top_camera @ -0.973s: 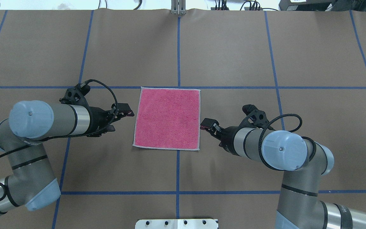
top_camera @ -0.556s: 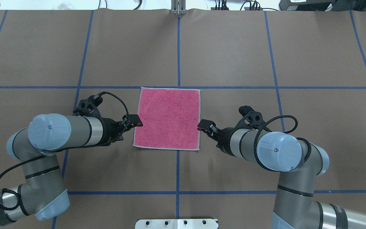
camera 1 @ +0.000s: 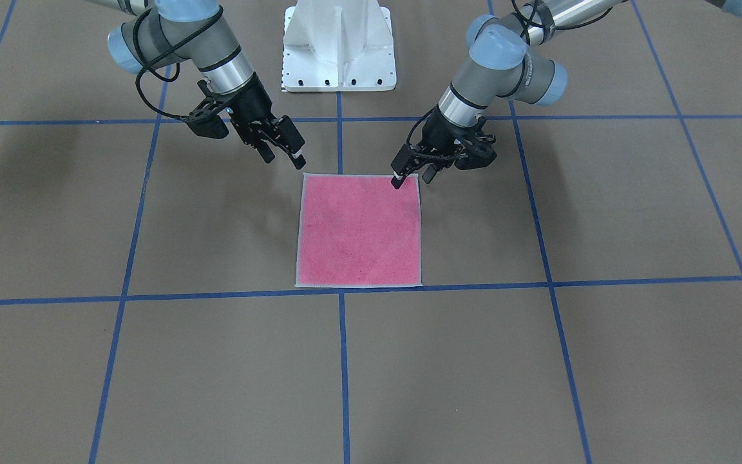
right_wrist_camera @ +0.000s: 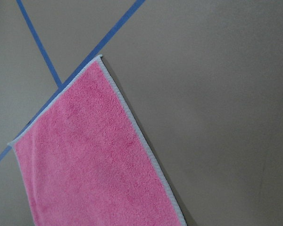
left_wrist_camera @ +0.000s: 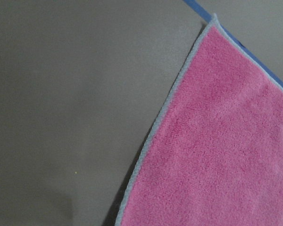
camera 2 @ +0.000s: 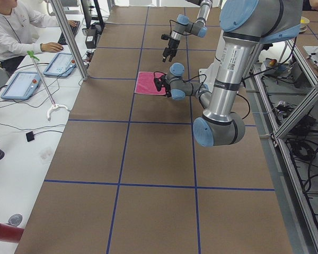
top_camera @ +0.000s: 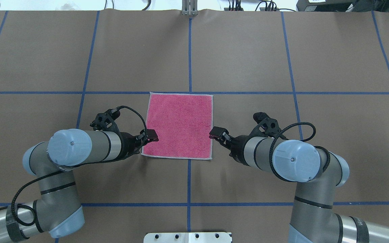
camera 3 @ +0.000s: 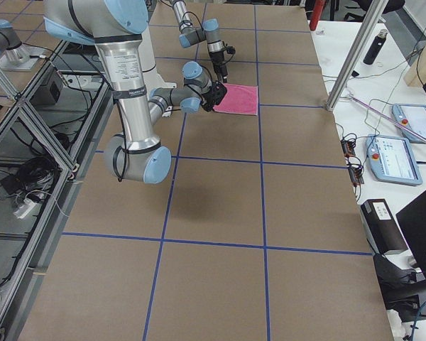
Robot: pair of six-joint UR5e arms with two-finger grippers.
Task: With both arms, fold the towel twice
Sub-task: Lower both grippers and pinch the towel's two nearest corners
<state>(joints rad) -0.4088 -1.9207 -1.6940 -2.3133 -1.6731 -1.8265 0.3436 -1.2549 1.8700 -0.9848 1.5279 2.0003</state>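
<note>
The bench [top_camera: 248,50] is wide and brown. Blue tape lines [top_camera: 189,60] mark big squares on it. A pink towel [top_camera: 178,125] lies flat, well away from every edge, its far side along one blue line. A white stand [camera 1: 339,45] sits toward the robot's edge.

your brown table [top_camera: 248,50] is gridded with blue tape lines [top_camera: 189,54], and a white pedestal [camera 1: 339,45] stands at its robot-side edge. on the side desk [camera 2: 21,143], a person [camera 2: 10,29] in white sits by two blue-rimmed tablets [camera 2: 21,84].
</note>
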